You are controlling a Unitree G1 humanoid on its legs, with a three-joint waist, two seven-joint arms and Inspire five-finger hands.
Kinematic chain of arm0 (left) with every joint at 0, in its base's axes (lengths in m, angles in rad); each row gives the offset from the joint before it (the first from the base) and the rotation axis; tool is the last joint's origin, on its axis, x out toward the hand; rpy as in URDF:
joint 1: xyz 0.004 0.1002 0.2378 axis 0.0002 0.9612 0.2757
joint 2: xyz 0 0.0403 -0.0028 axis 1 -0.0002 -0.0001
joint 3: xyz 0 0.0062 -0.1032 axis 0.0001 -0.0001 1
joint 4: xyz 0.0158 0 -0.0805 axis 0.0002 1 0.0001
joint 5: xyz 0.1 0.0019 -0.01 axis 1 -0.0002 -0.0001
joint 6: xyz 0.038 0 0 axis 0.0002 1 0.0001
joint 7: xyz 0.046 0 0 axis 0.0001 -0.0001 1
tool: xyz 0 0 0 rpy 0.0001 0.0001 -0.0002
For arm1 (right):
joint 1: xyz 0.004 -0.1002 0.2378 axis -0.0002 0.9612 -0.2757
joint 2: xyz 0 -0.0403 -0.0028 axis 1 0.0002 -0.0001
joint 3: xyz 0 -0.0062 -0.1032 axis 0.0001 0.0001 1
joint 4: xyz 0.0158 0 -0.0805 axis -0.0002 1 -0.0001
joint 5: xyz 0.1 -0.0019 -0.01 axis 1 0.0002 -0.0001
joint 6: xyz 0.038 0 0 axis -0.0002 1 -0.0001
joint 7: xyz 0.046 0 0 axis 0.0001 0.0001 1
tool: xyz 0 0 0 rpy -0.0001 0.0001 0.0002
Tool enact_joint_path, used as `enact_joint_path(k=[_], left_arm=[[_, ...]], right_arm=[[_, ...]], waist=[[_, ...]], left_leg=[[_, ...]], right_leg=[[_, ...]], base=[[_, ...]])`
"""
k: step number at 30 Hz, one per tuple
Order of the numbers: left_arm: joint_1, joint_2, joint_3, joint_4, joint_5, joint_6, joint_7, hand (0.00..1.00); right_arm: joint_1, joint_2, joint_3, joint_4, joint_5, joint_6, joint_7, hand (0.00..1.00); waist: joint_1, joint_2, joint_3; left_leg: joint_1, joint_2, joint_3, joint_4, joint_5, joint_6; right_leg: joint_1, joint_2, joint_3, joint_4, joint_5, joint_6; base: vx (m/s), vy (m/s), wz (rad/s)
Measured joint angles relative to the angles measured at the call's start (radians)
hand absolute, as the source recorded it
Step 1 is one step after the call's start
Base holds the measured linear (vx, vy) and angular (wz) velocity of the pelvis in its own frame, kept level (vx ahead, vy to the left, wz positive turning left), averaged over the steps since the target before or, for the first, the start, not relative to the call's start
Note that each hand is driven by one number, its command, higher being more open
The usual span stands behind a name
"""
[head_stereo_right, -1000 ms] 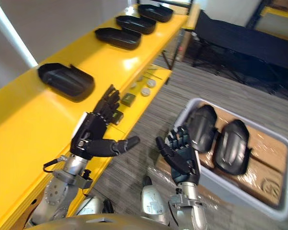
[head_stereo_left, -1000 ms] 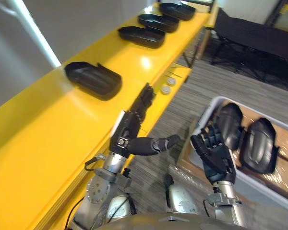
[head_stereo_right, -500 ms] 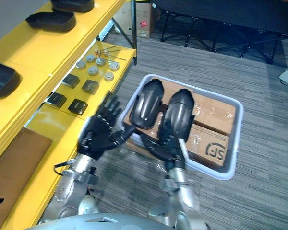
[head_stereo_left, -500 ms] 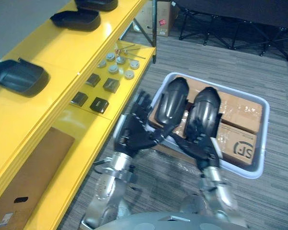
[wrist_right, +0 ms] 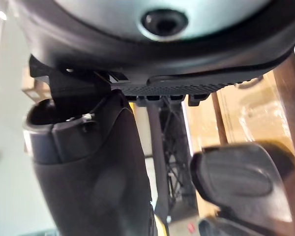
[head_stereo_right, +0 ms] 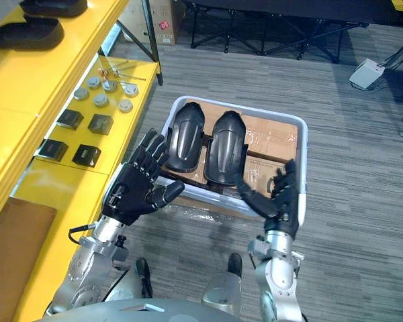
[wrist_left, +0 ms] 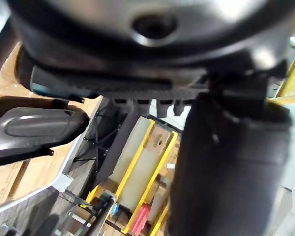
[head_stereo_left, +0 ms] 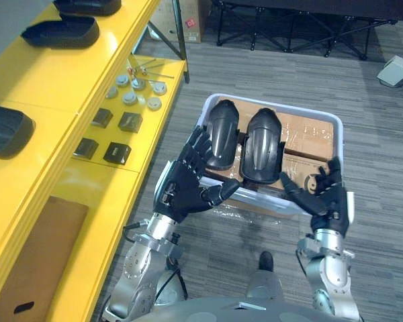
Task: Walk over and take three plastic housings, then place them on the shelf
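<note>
Black plastic shells, glossy, domed.

Left eye view: left housing (head_stereo_left: pixel 222 134) and right housing (head_stereo_left: pixel 260 146) lie side by side, dome up, on cardboard boxes (head_stereo_left: pixel 312 144) inside a pale tub (head_stereo_left: pixel 338 127) on the floor. They are on the tub's side nearest the yellow shelf (head_stereo_left: pixel 60 80). A similar shell (head_stereo_left: pixel 59 30) sits on the shelf top. The housings look light, stiff and slick. The smooth dome gives poor purchase, so it is probably best to pinch across the long side edges or hook under the rim.

The left robot hand (head_stereo_left: pixel 185 191) is over the tub's near corner on the shelf side, fingers straight and spread, thumb out, empty. Its fingertips overlap the left housing's near end; cannot tell if they touch. The right robot hand (head_stereo_left: pixel 329 201) is over the opposite near corner, fingers splayed, holding nothing.

Right eye view: same layout. The two hands flank the pair of housings, neither closed on anything.

Left wrist view: one of the housings (wrist_left: pixel 34 130) on cardboard past the thumb, apart from the fingers.

Right wrist view: a housing's dome beyond the thumb, not touched.
</note>
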Motion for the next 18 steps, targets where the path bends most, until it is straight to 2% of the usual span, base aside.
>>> enact_joint_path(k=[2, 4, 6, 8, 11, 14, 18], left_arm=[[-0.023, 0.002, 0.014, 0.0, 0.001, 0.0, 0.012, 1.0], [-0.055, 0.003, 0.021, 0.0, 0.001, 0.0, 0.027, 1.0], [-0.077, -0.001, 0.027, -0.002, 0.005, 0.003, 0.058, 1.0], [-0.088, -0.003, 0.033, -0.003, 0.039, 0.021, 0.083, 1.0], [-0.089, -0.005, 0.055, -0.004, 0.039, 0.042, 0.083, 1.0], [-0.094, -0.009, 0.068, -0.004, 0.057, 0.057, 0.089, 1.0], [-0.09, -0.009, 0.081, -0.004, 0.078, 0.08, 0.091, 1.0]], right_arm=[[-0.079, -0.002, -0.069, 0.079, -0.001, 0.011, -0.042, 1.0], [-0.161, -0.008, -0.125, 0.161, -0.004, 0.027, -0.106, 1.0], [-0.216, -0.027, -0.144, 0.178, -0.006, 0.056, -0.163, 1.0], [-0.266, -0.048, -0.146, 0.172, -0.006, 0.111, -0.216, 1.0], [-0.346, -0.061, -0.148, 0.172, -0.001, 0.189, -0.243, 1.0], [-0.415, -0.069, -0.151, 0.181, -0.001, 0.23, -0.249, 1.0], [-0.498, -0.11, -0.153, 0.256, 0.0, 0.284, -0.24, 1.0]], waist=[[0.0, -0.021, 0.011], [0.002, -0.03, 0.021], [0.007, -0.021, 0.045], [0.023, -0.009, 0.068], [0.032, -0.004, 0.101], [0.044, -0.005, 0.141], [0.059, -0.012, 0.167]], left_leg=[[-0.028, 0.002, -0.005, 0.022, -0.001, 0.001], [-0.066, 0.005, -0.015, 0.043, -0.001, 0.0], [-0.083, 0.012, -0.024, 0.059, 0.0, 0.0], [-0.092, 0.023, -0.031, 0.056, -0.003, -0.008], [-0.105, 0.026, -0.07, 0.053, 0.007, -0.012], [-0.107, 0.026, -0.077, 0.033, 0.026, -0.015], [-0.112, 0.024, -0.09, 0.021, 0.046, -0.012]], right_leg=[[-0.007, 0.0, -0.012, -0.019, 0.013, 0.001], [-0.021, 0.002, -0.025, -0.031, 0.015, 0.003], [-0.026, 0.01, -0.029, -0.034, 0.019, 0.003], [-0.032, 0.025, -0.031, -0.038, 0.023, -0.001], [-0.035, 0.041, -0.042, -0.047, 0.027, -0.007], [-0.044, 0.045, -0.047, -0.048, 0.031, -0.012], [-0.046, 0.046, -0.059, -0.048, 0.033, -0.015]], base=[[-0.09, 0.012, 0.02], [-0.09, -0.018, 0.08], [-0.11, -0.04, 0.03], [-0.09, -0.038, -0.03], [-0.05, -0.039, 0.04], [-0.06, -0.022, 0.03], [-0.01, -0.008, 0.08]])
